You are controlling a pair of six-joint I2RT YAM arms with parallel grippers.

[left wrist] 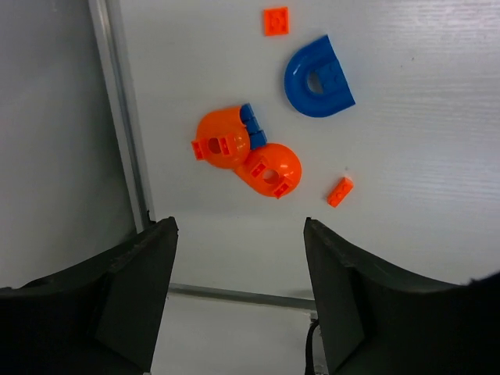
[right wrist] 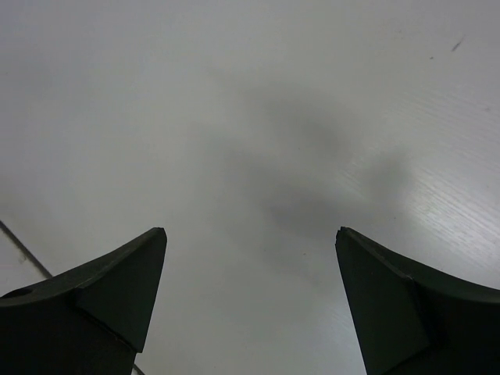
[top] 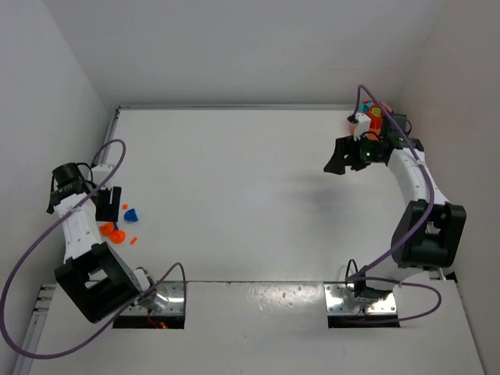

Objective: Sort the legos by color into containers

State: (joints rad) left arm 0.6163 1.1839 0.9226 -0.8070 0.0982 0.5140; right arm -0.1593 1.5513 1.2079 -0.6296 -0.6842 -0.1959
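Left gripper [left wrist: 238, 226]: jaws apart, nothing between them, hovering over the table [left wrist: 437, 156].
Orange domes [left wrist: 223, 139]: two, touching, just ahead of the Left gripper, with a small blue brick [left wrist: 251, 125] tucked against them.
Blue arch [left wrist: 316, 78]: farther ahead again.
Right gripper [right wrist: 250, 234]: well apart from the Left gripper, jaws wide, holding nothing.

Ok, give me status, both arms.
Left gripper open, empty, beside small orange and blue plastic legos. Right gripper open, empty, over white table. Nothing blocking.
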